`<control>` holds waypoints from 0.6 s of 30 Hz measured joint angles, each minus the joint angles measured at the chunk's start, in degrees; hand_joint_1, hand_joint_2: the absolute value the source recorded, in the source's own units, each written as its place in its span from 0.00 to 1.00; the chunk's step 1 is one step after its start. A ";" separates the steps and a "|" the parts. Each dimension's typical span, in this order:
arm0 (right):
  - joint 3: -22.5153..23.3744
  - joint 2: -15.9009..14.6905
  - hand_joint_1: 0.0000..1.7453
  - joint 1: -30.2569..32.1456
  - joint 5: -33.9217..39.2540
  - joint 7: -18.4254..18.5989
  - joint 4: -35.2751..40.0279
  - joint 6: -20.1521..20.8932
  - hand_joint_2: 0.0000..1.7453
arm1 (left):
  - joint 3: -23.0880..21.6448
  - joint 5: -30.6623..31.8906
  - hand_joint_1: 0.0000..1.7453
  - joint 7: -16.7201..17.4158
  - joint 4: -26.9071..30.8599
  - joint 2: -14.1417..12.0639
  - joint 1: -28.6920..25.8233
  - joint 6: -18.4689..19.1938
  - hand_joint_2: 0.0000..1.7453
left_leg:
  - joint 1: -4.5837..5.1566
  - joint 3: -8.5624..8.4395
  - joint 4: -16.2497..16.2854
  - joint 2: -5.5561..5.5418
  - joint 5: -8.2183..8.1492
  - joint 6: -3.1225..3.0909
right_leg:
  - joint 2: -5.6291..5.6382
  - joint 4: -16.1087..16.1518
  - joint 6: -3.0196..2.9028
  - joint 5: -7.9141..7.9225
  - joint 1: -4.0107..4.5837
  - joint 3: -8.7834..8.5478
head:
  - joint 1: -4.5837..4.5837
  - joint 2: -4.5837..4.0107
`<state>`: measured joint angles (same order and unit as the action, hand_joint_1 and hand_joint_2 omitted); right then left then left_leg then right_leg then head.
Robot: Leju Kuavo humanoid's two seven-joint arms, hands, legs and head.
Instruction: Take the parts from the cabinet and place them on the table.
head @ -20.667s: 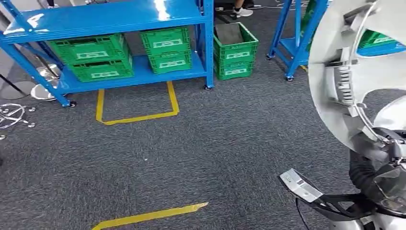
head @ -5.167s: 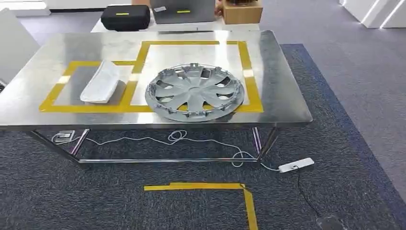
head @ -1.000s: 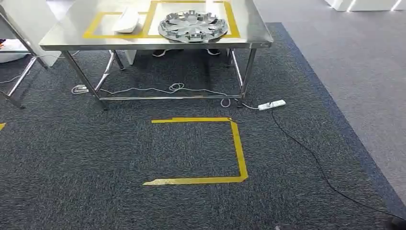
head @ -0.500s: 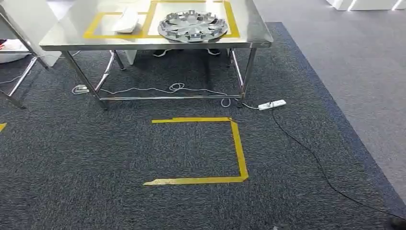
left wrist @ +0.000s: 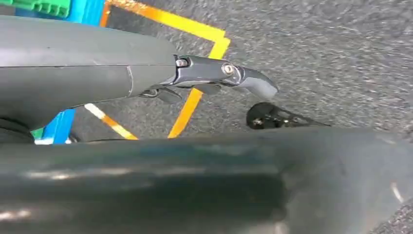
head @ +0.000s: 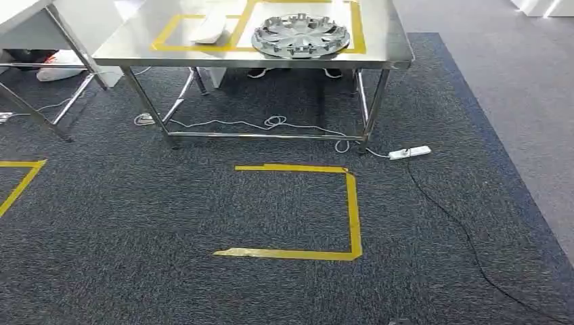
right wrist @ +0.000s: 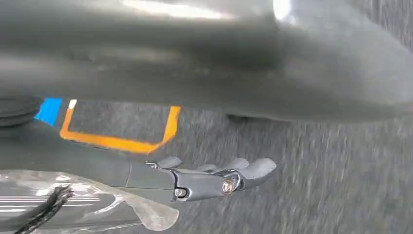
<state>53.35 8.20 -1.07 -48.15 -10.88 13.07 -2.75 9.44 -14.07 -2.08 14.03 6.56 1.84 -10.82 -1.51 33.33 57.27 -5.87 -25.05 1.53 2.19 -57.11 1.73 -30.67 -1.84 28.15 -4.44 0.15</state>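
A silver wheel cover point(head: 301, 35) lies flat on the steel table point(head: 386, 49), inside a yellow tape outline. A white curved panel point(head: 210, 28) rests to its left in a second tape outline. The table stands a few steps ahead of me. My left hand point(left wrist: 219, 78) hangs over the carpet with its fingers stretched out and nothing in them. My right hand point(right wrist: 214, 178) hangs the same way, fingers straight and apart, holding nothing.
A yellow tape outline point(head: 352, 217) marks the carpet before the table. A white power strip point(head: 409, 153) and a black cable point(head: 467, 244) lie at the right. Another table's legs point(head: 40, 115) stand at the left. A blue rack post point(left wrist: 58, 126) shows behind my left hand.
The whole picture has shifted to the right, so the camera has turned left a little. A second table and more floor tape have come in at the left. The parts lie unmoved.
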 joint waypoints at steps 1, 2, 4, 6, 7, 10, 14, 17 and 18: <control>-0.02 -0.02 0.00 -0.18 -0.07 -0.02 0.00 0.02 0.00 | 0.28 -0.11 0.00 0.09 -0.09 -0.02 -0.03 0.00 0.00 | -0.13 0.20 0.55 0.59 -0.37 0.13 | -0.84 0.15 -0.64 0.38 -0.12 0.48 | 0.00 0.00; -0.02 -0.02 0.00 -0.28 -0.07 -0.04 0.00 0.02 0.00 | 0.40 -0.31 0.00 0.09 -0.11 -0.04 -0.03 -0.02 0.00 | 0.17 1.22 2.70 3.02 -2.26 0.11 | -1.27 0.15 -0.97 0.57 0.08 0.16 | 0.33 0.00; -0.02 -0.02 0.00 -0.08 -0.07 -0.04 -0.04 0.04 0.00 | 0.51 -0.37 0.00 0.11 -0.13 -0.04 0.15 -0.13 0.00 | 0.29 5.46 12.36 4.92 -7.62 0.20 | -2.93 0.10 -1.32 0.66 0.56 0.55 | 0.63 0.00; -0.02 -0.02 0.00 0.05 -0.07 0.00 -0.07 0.04 0.00 | 0.53 -0.42 0.00 0.11 -0.13 0.02 0.10 -0.20 0.00 | 0.33 8.10 18.98 5.28 -9.76 0.02 | -4.58 0.08 -1.47 0.64 0.98 0.80 | 0.59 0.00; -0.02 -0.02 0.00 0.04 -0.07 -0.02 -0.09 0.04 0.00 | 0.53 -0.44 0.00 0.11 -0.16 0.00 -0.01 -0.20 0.00 | 0.39 7.57 18.36 5.37 -8.90 -0.19 | -5.26 0.08 -1.51 0.62 1.15 0.80 | 0.61 0.00; -0.02 -0.02 0.00 -0.23 -0.07 -0.02 -0.09 0.04 0.00 | 0.55 -0.44 0.00 0.11 -0.18 -0.09 -0.08 -0.22 0.00 | 1.25 0.30 4.98 7.49 -2.40 -1.91 | -7.09 0.09 -1.55 0.48 1.55 0.47 | 0.59 0.00; -0.02 -0.02 0.00 -0.44 -0.07 -0.04 -0.11 0.04 0.00 | 0.55 -0.44 0.00 0.11 -0.18 -0.15 0.22 -0.33 0.00 | 2.31 -0.99 0.85 9.08 -2.62 -2.90 | -9.63 0.11 -0.87 0.09 1.99 0.45 | 0.59 0.00; -0.02 -0.02 0.00 -0.77 -0.07 -0.09 -0.11 -0.04 0.00 | 0.59 -0.48 0.00 0.11 -0.24 -0.15 -0.13 -0.52 0.00 | 1.64 -1.35 -0.27 7.41 -1.73 -3.74 | -5.61 -1.37 0.23 -1.53 1.71 1.02 | 0.24 0.00; -0.02 -0.02 0.00 -0.75 -0.05 -0.07 -0.11 -0.20 0.00 | 0.62 -0.50 0.00 0.11 -0.24 -0.15 0.09 -0.72 0.00 | 1.63 -1.12 -0.27 6.76 -1.58 -4.03 | -3.39 -5.08 0.32 -3.81 1.59 2.62 | 0.15 0.00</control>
<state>53.33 8.17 -1.82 -48.19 -10.95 12.96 -2.95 10.05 -14.58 -1.97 13.79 6.40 1.93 -11.54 0.13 32.21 57.00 0.89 -26.64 -2.50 -1.19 -62.19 2.05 -34.48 -0.25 30.77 -4.28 0.15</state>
